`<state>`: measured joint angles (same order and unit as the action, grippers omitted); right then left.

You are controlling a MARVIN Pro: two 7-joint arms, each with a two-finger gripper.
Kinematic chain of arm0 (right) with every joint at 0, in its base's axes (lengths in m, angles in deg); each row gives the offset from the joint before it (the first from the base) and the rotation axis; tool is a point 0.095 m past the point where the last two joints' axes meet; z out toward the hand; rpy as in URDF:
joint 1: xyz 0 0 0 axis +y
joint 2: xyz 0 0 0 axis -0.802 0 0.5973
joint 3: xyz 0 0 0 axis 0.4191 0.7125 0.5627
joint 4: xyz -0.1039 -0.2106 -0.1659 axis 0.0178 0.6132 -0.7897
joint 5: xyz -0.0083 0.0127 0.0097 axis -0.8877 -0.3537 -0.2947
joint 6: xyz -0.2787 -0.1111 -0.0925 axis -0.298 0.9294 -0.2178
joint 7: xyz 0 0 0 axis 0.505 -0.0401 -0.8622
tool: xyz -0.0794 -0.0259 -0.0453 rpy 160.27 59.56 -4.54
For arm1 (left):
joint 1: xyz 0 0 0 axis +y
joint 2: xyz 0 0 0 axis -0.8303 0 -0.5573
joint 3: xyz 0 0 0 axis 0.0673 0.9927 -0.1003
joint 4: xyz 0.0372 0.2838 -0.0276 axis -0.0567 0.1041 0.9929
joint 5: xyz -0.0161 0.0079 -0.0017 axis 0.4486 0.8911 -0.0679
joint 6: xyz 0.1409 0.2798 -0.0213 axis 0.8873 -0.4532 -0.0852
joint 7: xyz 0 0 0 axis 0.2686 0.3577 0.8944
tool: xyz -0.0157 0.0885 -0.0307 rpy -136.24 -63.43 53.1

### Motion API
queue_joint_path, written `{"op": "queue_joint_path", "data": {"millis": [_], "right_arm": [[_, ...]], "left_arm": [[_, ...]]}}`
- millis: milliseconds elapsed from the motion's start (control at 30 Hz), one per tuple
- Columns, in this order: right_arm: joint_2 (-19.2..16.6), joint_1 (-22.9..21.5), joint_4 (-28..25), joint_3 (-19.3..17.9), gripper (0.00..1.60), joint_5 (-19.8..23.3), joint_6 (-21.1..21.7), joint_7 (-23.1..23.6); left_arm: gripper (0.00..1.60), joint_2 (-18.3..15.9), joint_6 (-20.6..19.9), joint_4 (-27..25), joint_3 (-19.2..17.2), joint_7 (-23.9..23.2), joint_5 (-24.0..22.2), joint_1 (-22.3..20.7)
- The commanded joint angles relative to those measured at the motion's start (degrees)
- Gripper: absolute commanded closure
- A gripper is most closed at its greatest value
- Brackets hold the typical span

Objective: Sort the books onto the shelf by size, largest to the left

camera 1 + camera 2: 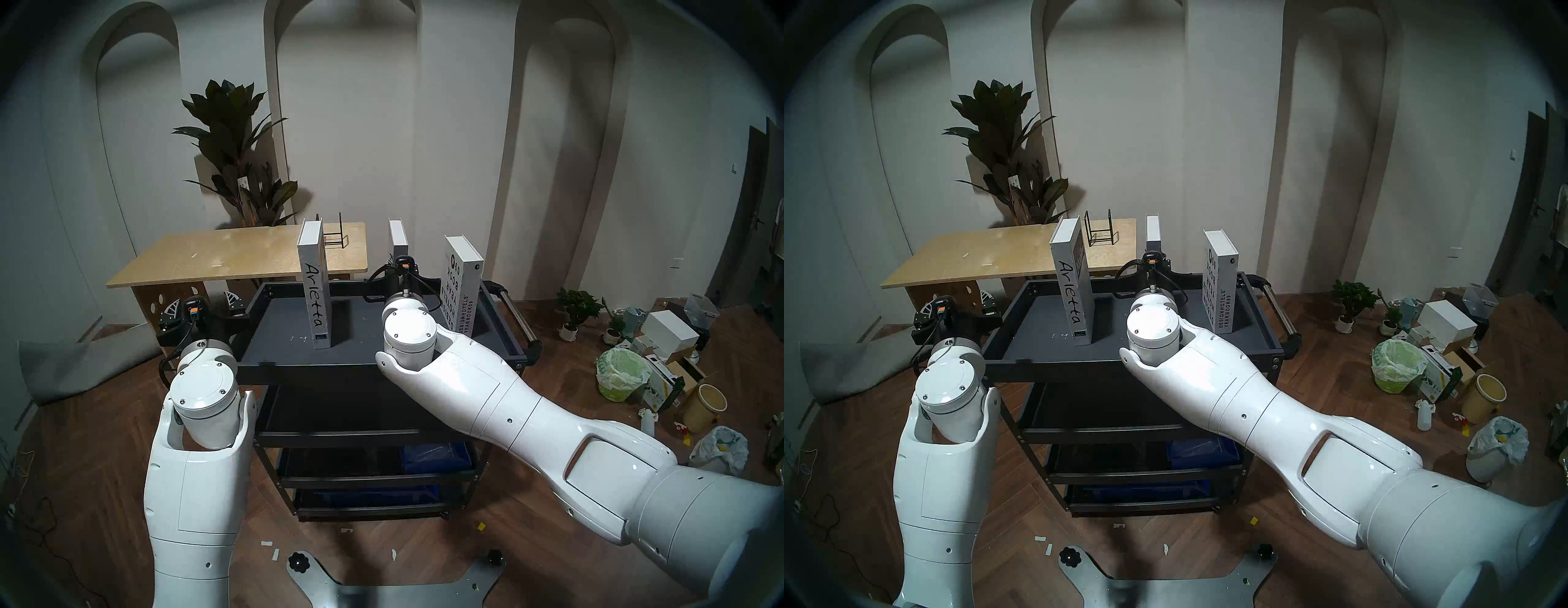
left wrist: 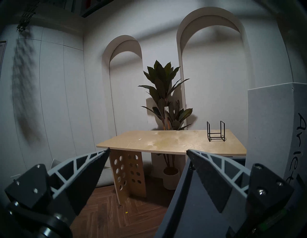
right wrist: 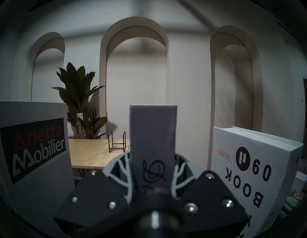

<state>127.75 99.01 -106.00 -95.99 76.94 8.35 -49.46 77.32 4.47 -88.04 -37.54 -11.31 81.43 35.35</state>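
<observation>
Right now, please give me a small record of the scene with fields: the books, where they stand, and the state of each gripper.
support: dark grey top tray of the black cart
left book: Arletta, upright on the tray
middle book: slim greyish book, upright
right book: Designhotels Yearbook09, upright
right gripper: shut on the slim greyish book's spine
left gripper: open, empty, at the tray's left edge
behind: plywood table with wire rack

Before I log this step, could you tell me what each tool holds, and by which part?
The right tool is shut on the slim greyish book, gripping its spine edge high up. The left tool is open and empty.
</observation>
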Motion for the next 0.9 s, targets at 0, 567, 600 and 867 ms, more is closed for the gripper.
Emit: {"op": "queue_joint_path", "data": {"millis": [0, 567, 600, 867], "right_arm": [[4.3, -2.3, 3.1, -0.3, 1.6, 0.1, -2.1, 0.4], [7.7, -3.4, 7.6, -1.1, 1.6, 0.5, -4.0, 1.6], [7.9, -3.4, 8.0, -1.1, 1.6, 0.5, -4.1, 1.7], [8.8, -3.6, 9.5, -1.4, 1.6, 0.6, -4.1, 1.7]], "left_arm": [[0.0, -0.3, 0.3, -1.2, -0.1, 0.0, 0.0, -0.5], [0.0, -0.8, 0.6, 0.5, -0.5, -0.8, -0.5, -2.0], [0.0, -0.8, 0.6, 0.6, -0.6, -0.9, -0.5, -2.1], [0.0, -0.8, 0.7, 1.5, -0.9, -1.4, -0.8, -2.7]]}}
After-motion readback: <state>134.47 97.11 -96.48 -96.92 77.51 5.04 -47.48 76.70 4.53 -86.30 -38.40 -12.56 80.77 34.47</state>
